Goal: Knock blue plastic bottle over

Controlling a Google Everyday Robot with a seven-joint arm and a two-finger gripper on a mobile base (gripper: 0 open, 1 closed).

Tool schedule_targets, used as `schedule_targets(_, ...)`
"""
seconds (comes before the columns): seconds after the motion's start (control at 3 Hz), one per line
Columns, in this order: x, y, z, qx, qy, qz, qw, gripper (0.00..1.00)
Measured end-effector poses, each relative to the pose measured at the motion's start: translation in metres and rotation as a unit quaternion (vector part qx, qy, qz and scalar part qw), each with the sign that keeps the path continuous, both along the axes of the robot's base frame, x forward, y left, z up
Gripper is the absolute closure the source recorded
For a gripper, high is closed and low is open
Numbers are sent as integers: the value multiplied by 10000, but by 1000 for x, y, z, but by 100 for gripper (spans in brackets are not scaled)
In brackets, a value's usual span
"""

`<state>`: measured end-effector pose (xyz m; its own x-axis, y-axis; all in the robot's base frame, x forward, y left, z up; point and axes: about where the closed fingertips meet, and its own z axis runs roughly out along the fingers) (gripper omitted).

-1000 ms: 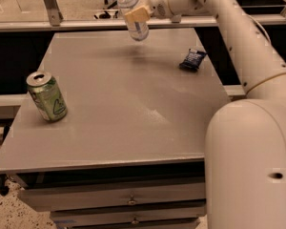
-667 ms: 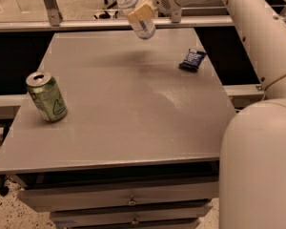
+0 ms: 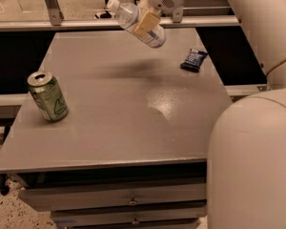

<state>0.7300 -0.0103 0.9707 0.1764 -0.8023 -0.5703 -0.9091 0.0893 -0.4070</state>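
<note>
The blue plastic bottle (image 3: 127, 15) is clear with a white cap and a pale label. It hangs tilted above the far part of the grey table (image 3: 114, 123), cap pointing up and left, base down and right. My gripper (image 3: 144, 25) comes in from the top right and is shut on the bottle's middle. One tan finger pad (image 3: 146, 21) lies across the label; the other finger is hidden behind the bottle. The bottle's shadow falls on the table below it.
A green soda can (image 3: 48, 97) stands at the table's left side. A dark blue snack wrapper (image 3: 194, 59) lies at the far right. My white arm and body (image 3: 255, 161) fill the right side. Drawers (image 3: 131, 200) sit under the table's front edge.
The bottle has gone from nearly upright to strongly tilted, cap swinging left. The gripper with it has shifted slightly toward me and down over the table. Can and wrapper have not moved.
</note>
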Motion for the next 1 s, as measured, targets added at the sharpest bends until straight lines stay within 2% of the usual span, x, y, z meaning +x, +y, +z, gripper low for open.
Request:
schedule_targets(0.33,-23,-2,-31,-743,534,506,9945,100)
schedule_targets(0.67,-49,0,-58,-1161,1140,1063,9809,100)
schedule_targets(1.0,-59,4,-78,-1215,1529,1274,9724,100)
